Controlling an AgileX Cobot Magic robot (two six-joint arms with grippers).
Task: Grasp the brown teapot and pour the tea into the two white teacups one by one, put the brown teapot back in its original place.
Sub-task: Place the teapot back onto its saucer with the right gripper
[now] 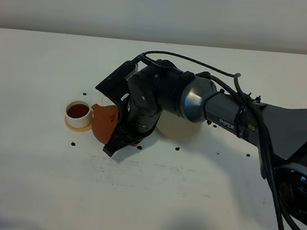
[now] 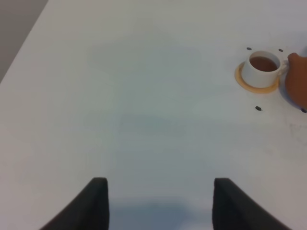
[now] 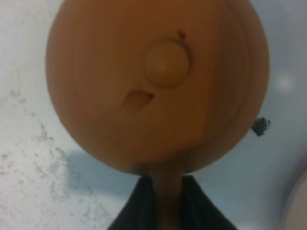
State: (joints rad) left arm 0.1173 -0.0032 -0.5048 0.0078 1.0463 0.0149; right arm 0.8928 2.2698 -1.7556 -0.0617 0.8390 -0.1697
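1. Exterior high view: right hand (image 1: 119,142) clenching the brown teapot (image 1: 105,123) by its handle, holding it tilted toward a white teacup (image 1: 79,114) just left of it, spout nearly at the cup's rim.
2. Teacup sitting on an orange-tan coaster (image 1: 75,127) on the white table (image 1: 37,70), already holding dark reddish tea.
3. Beige disc (image 1: 178,127) lying on the table partly hidden behind the right arm (image 1: 225,114), bare of the teapot.
4. Small dark specks (image 1: 177,148) lying scattered on the table around the cup and arm.
5. Second teacup not showing in any view.
6. Right wrist view: looking down on the teapot's lid (image 3: 192,67), small knob (image 3: 165,62) near the middle; dark fingers (image 3: 139,206) pinching the handle (image 3: 164,196) at the pot's edge; speck of debris beside the pot.
7. Left wrist view: left hand (image 2: 158,201) hovering over bare table, jaws spread apart, grasping nothing; filled teacup on its coaster and a sliver of teapot appearing far off at the picture's edge.
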